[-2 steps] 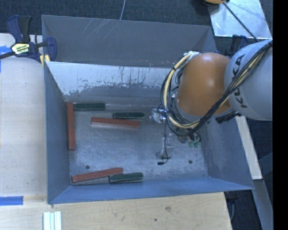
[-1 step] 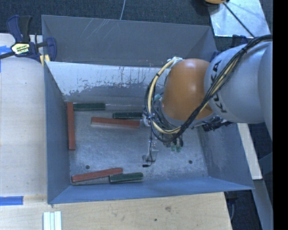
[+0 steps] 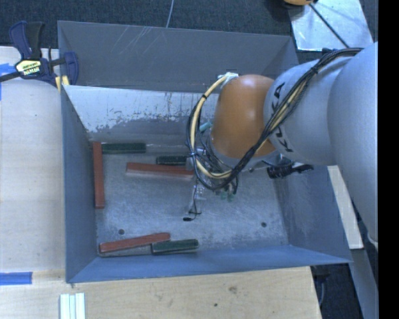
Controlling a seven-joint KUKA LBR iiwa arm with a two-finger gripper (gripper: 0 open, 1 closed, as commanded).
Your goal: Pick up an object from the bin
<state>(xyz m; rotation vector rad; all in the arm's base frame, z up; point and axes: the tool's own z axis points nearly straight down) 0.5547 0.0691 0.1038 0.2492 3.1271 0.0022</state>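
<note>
six sticks (image 3: 133, 243) — red-brown and dark green — lie in the bin (image 3: 76, 178); the gripper (image 3: 193, 211) hangs over bare floor just below the middle red-brown stick (image 3: 156, 169) — open or closed, i cannot tell.

grey bin (image 3: 76, 178) | floor: three red-brown bars (image 3: 133, 243), three dark-green bars (image 3: 175, 246), lying flat

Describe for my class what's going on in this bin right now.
A robot arm reaches in from the right. Its gripper hangs over the middle of the grey bin, just below the right end of a red-brown bar with a short dark green bar beside it. A second red-brown bar and a green bar lie end to end by the near wall, and a third red-brown bar lies along the left.
</note>
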